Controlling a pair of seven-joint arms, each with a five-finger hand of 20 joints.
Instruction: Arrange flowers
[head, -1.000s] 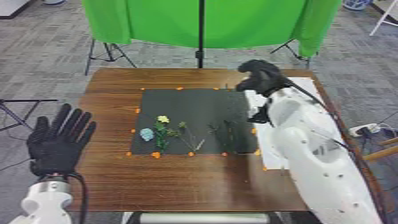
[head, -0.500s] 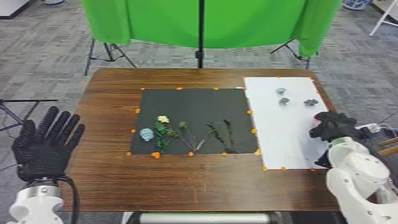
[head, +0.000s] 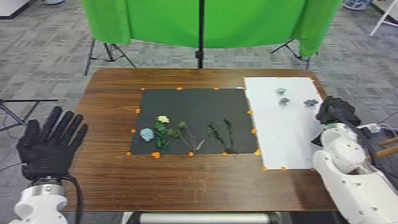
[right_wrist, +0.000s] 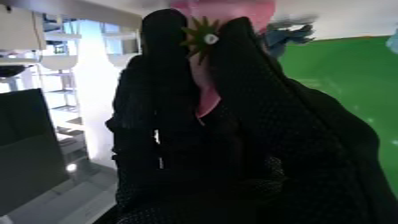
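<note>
At the right of the head view, the black-gloved right hand (head: 336, 111) has its fingers pinching a pink-petalled flower with a spiky green base (right_wrist: 253, 7); the black-gloved left hand (head: 49, 152) is spread. That shallow fingertip hold could let the bloom twist or drop.

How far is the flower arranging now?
On the black square mat, the pale blue flower, small yellow flower and green stems look placed. The right hand pinches a pink flower, which seems left to add. Three small grey-green pieces on the white sheet are probably left too.
</note>
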